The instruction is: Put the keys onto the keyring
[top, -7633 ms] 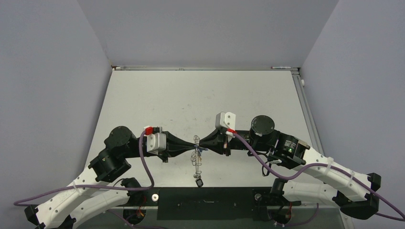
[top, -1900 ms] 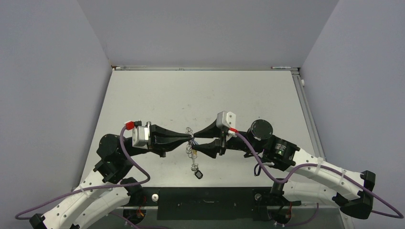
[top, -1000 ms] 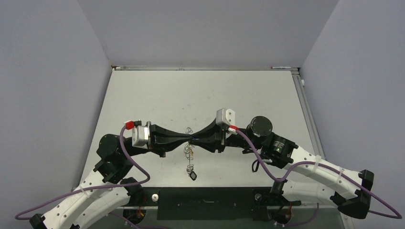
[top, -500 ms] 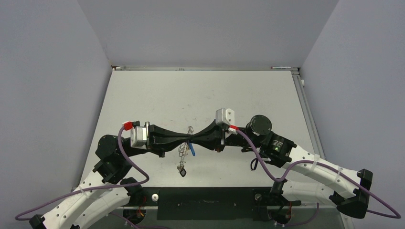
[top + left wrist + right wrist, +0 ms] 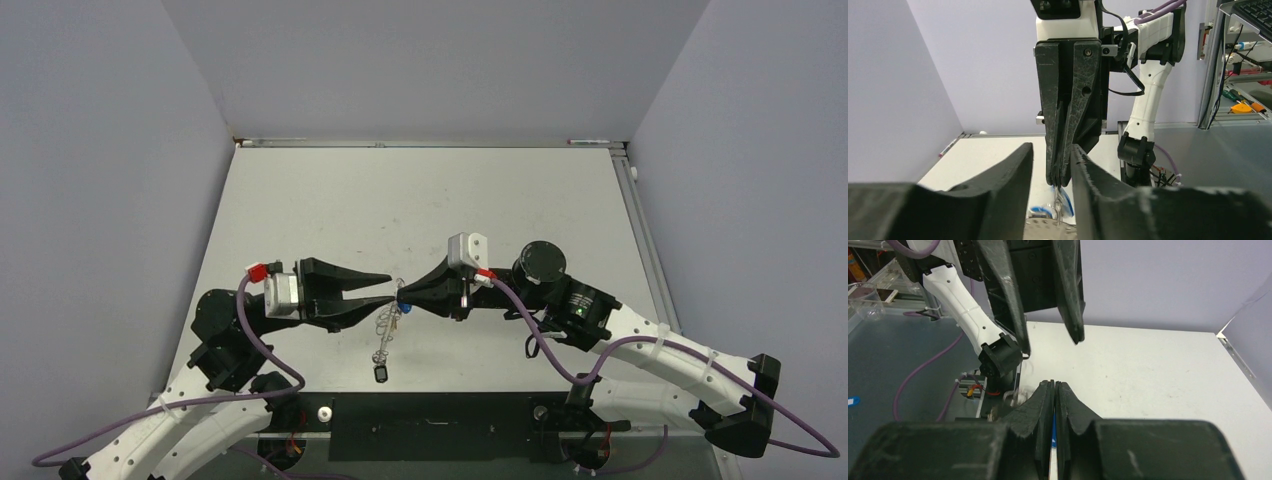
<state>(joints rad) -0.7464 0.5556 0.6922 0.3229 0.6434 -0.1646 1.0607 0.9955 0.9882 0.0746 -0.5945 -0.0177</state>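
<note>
My right gripper [image 5: 402,294] is shut, with a blue-headed key [image 5: 1052,432] and a thin silvery strip pinched between its fingers. Below its tip hangs a bunch: blue key heads [image 5: 398,309], silvery wire loops [image 5: 385,322] that may be the keyring, and a short chain ending in a small dark fob [image 5: 381,373] in the air. The blue keys also show in the left wrist view [image 5: 1060,202]. My left gripper [image 5: 386,287] is open and empty. Its fingers [image 5: 1013,175] stand either side of the right gripper's tip without touching the bunch. I cannot make out the whole hoop.
The grey table [image 5: 420,200] stretches back to a rail at the far edge, with purple walls on three sides. A black base plate [image 5: 440,425] lies at the near edge between the arm bases.
My left gripper has opened and drawn back to the left. Before, both grippers met tip to tip, shut on the bunch. The bunch now hangs from the right gripper alone, its fob swung slightly left.
</note>
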